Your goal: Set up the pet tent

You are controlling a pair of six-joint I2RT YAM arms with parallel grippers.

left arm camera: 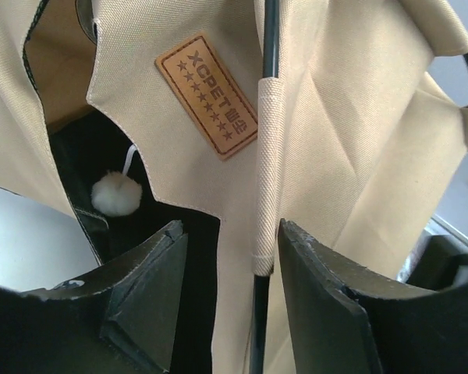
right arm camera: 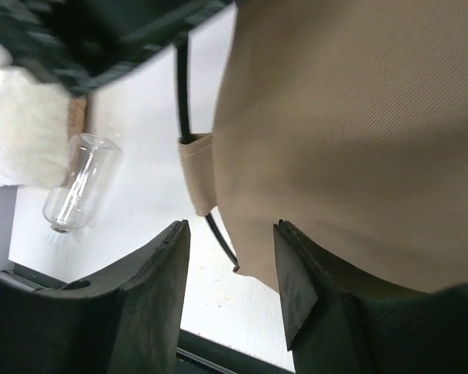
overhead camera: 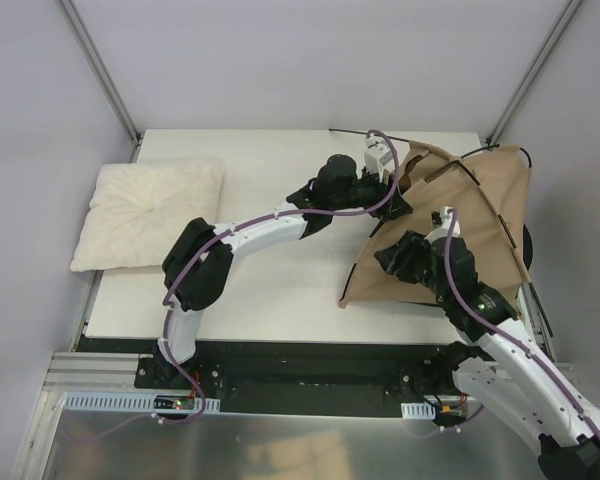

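Observation:
The pet tent (overhead camera: 460, 225) lies half raised at the right of the table, tan fabric with thin black poles (overhead camera: 477, 183). My left gripper (overhead camera: 385, 185) is at its upper left edge. In the left wrist view the left gripper (left arm camera: 230, 226) is open around a black pole (left arm camera: 270, 39) and its fabric sleeve (left arm camera: 267, 171), close to the right finger; the brown label (left arm camera: 207, 93) and white pompom (left arm camera: 115, 192) show above. My right gripper (overhead camera: 408, 255) is at the tent's front. It (right arm camera: 231, 227) is open, with a loose pole end (right arm camera: 222, 245) and the fabric edge (right arm camera: 343, 117) beyond its fingers.
A cream fluffy pillow (overhead camera: 150, 213) lies at the table's left. The white table (overhead camera: 260, 290) ends at a black rail in front. Grey walls and slanted frame posts (overhead camera: 100, 70) stand close behind. A clear tube (right arm camera: 78, 183) lies on the table in the right wrist view.

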